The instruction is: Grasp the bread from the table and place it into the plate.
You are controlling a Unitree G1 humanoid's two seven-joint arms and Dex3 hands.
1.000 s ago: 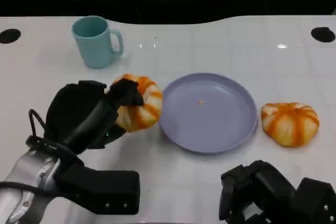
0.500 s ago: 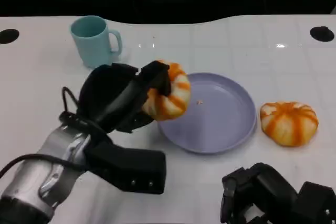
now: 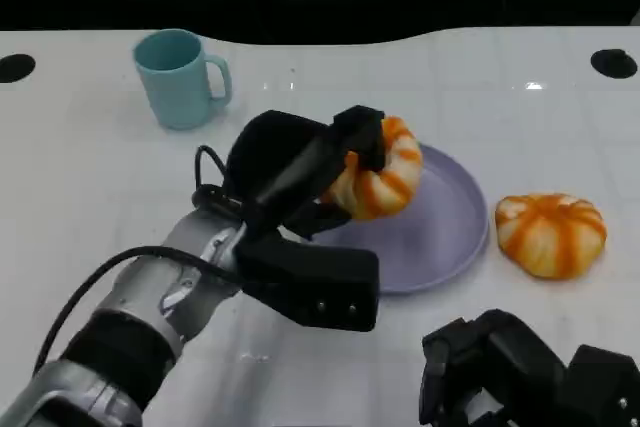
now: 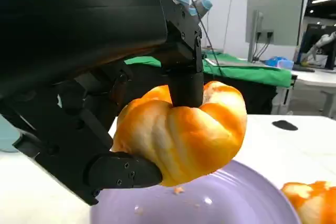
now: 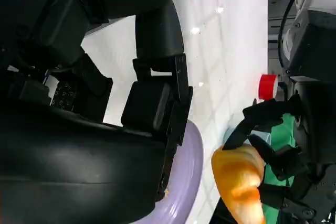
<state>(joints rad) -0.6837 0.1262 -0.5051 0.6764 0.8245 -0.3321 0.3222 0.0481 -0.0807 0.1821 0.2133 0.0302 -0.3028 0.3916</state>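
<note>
The left hand [image 3: 300,172] has carried the orange-striped bread roll [image 3: 380,169] from beside the lilac plate [image 3: 450,227] to above its near rim, fingers clamped on it; lowering toward the centre before letting go looks wisest; the right hand [image 3: 520,367] rests curled, holding nothing.

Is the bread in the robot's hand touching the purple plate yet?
Apart. The left wrist view shows the bread, held by the left hand, hanging above the plate with a clear gap below it.
</note>
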